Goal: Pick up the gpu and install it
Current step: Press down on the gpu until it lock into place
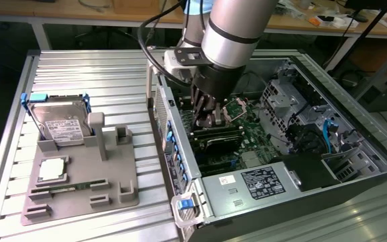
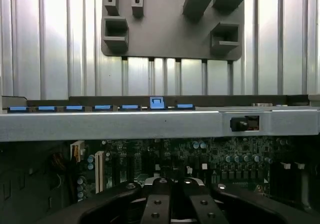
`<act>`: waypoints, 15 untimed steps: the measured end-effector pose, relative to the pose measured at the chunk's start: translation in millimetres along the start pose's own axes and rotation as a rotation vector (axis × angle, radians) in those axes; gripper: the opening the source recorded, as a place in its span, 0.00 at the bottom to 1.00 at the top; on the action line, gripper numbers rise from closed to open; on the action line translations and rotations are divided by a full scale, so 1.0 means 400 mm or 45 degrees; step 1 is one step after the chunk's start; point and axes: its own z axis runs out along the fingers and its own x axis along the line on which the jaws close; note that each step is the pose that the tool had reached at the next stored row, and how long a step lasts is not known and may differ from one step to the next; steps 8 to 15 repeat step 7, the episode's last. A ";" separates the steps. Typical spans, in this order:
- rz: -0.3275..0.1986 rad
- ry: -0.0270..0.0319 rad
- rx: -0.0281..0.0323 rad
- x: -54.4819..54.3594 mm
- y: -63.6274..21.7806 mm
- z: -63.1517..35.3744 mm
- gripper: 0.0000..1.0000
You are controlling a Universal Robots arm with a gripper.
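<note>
Jaws shut | black gripper [image 1: 209,118] inside metal case [image 1: 355,126] (above green motherboard [image 1: 247,132])

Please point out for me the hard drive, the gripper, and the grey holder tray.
hard drive [image 1: 60,122]: exterior view, on its white label.
gripper [image 1: 207,120]: exterior view, between its fingertips, inside the open computer case.
grey holder tray [image 1: 79,169]: exterior view, on a bare flat part of its base.
</note>
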 end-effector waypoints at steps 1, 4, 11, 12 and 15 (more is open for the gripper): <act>0.000 0.0003 -0.0010 0.000 0.000 0.000 0.11; 0.000 0.0007 -0.0013 0.000 0.000 0.000 0.11; 0.000 0.0006 -0.0013 0.000 0.000 0.001 0.11; 0.000 0.0006 -0.0013 0.000 0.000 0.001 0.11; 0.000 0.0006 -0.0013 0.000 0.000 0.001 0.11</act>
